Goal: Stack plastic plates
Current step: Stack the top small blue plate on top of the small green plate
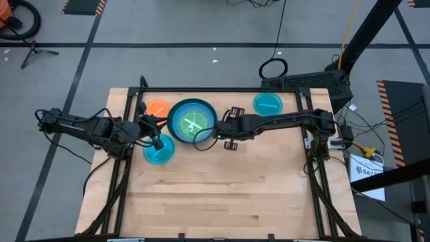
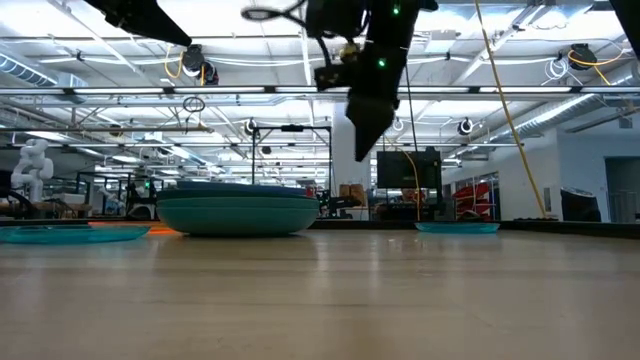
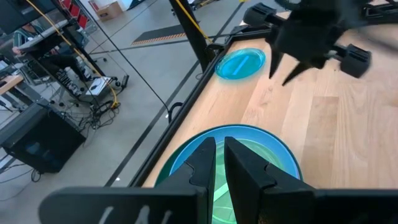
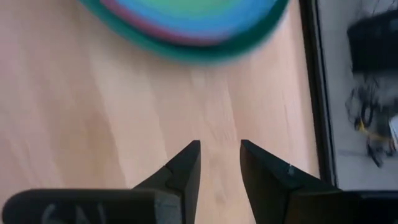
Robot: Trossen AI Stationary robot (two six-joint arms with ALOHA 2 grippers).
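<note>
Judging from how the plates are lying, the stacking is being carried well past its middle but is not finished. A stack of round shallow plastic plates is being held near the back of the wooden table: a large teal plate at the bottom, with magenta, blue and green layers showing above it in the right wrist view. Three plates are being left outside it: a small orange plastic plate just beside the stack on its left, a cyan plastic plate in front of the orange one, and another small cyan plate well apart at the back right.

The left gripper is being held over the near cyan plate's back edge, its fingers nearly together and nothing gripped. The right gripper is being held just beside the stack's right edge, its fingers a little apart and empty. Three plates are therefore judged to be awaiting collection.
</note>
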